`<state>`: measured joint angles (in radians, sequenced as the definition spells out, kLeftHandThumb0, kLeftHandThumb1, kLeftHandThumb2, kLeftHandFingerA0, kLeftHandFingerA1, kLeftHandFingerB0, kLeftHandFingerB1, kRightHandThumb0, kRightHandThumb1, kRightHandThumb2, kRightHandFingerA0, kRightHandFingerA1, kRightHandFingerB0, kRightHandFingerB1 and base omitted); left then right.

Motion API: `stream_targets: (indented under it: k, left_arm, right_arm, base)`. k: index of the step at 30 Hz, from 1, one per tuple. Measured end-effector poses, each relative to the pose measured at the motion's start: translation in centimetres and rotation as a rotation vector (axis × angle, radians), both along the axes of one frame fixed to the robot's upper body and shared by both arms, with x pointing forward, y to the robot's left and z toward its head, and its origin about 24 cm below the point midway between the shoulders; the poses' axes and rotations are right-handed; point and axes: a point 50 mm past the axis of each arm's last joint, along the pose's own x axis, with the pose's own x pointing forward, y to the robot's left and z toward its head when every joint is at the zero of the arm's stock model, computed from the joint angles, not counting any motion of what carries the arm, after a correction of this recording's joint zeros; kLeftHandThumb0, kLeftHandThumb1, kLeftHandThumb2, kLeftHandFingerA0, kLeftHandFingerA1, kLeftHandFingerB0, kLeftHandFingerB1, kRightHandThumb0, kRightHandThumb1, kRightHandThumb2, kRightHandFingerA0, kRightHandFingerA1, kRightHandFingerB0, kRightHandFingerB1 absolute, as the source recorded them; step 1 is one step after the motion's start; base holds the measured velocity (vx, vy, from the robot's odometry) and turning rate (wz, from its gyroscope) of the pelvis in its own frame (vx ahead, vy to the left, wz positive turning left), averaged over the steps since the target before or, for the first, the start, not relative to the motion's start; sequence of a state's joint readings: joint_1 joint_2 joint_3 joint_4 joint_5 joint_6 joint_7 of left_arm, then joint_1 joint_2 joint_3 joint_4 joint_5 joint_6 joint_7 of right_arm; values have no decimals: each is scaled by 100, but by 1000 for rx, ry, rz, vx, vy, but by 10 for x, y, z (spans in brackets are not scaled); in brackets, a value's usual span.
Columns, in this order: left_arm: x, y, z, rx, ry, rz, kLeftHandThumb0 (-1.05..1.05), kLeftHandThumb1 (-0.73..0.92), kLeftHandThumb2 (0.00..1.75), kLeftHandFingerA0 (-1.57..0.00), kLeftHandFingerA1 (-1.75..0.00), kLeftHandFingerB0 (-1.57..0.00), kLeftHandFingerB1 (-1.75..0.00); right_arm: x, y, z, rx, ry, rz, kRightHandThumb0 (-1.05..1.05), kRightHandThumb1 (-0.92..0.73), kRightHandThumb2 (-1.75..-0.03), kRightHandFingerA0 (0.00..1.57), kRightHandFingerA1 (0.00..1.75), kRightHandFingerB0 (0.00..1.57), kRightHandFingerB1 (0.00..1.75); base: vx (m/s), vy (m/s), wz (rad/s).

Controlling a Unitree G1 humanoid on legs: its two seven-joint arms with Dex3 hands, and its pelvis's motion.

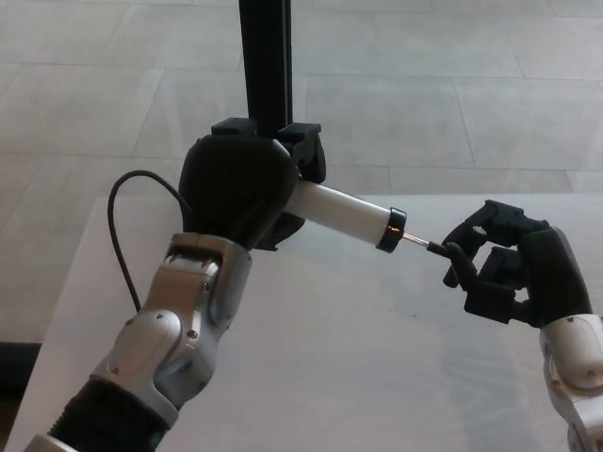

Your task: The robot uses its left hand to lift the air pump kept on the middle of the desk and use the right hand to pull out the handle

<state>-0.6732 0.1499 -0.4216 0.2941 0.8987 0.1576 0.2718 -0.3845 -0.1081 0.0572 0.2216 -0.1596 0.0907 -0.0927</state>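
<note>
My left hand (240,188) is shut on the air pump (341,215), a white tube with a black end cap, held above the desk and tilted down to the right. A thin metal rod (415,241) sticks out of the cap. My right hand (504,268) is shut on the small black handle (443,251) at the rod's end, to the right of the pump. The pump's left part is hidden inside my left hand.
The pale wooden desk (349,377) fills the lower picture. A black upright post (266,66) stands behind my left hand. A black cable (118,235) loops off my left forearm. Tiled floor lies beyond the desk.
</note>
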Motion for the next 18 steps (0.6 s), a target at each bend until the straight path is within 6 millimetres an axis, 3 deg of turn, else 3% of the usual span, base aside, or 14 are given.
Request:
stream_targets:
  k: [3,4,8,9,10,15,16,18]
  left_arm:
    - [0,3,-1,7,3,9,-24,73,65,-74,-166,-68,-132]
    - [0,4,-2,10,3,11,-20,71,65,-83,-168,-69,-131]
    - [0,8,-4,22,-2,23,-11,62,76,-92,-175,-64,-145]
    - [0,10,-5,25,-5,25,-17,62,80,-78,-175,-65,-153]
    - [0,11,-7,26,-6,25,-10,61,81,-90,-175,-64,-146]
    - [-1,18,-14,41,-9,27,-16,61,87,-82,-175,-67,-140]
    - [-2,19,-14,41,-9,27,-18,59,88,-77,-168,-70,-140]
    - [-2,21,-15,42,-13,31,-12,60,84,-79,-175,-62,-145]
  right_arm:
    - [0,-1,0,-3,-3,-9,-16,-52,-103,91,175,80,161]
    - [0,-2,0,-4,-3,-11,-16,-51,-105,91,175,80,162]
    - [1,-4,2,-4,-3,-22,-16,-45,-118,91,175,80,161]
    - [1,-5,2,-4,-4,-25,-16,-44,-120,90,175,81,159]
    - [1,-6,2,-5,-4,-29,-16,-44,-120,90,175,80,159]
    - [2,-12,5,-21,-5,-45,-13,-44,-121,89,175,82,157]
    - [2,-12,5,-21,-6,-46,-15,-44,-117,89,175,82,157]
    - [3,-17,8,-27,-8,-59,-14,-44,-117,89,175,82,157]
  base:
    - [0,0,0]
    - [0,0,0]
    - [0,0,0]
    - [0,0,0]
    - [0,0,0]
    - [0,0,0]
    - [0,0,0]
    - [0,0,0]
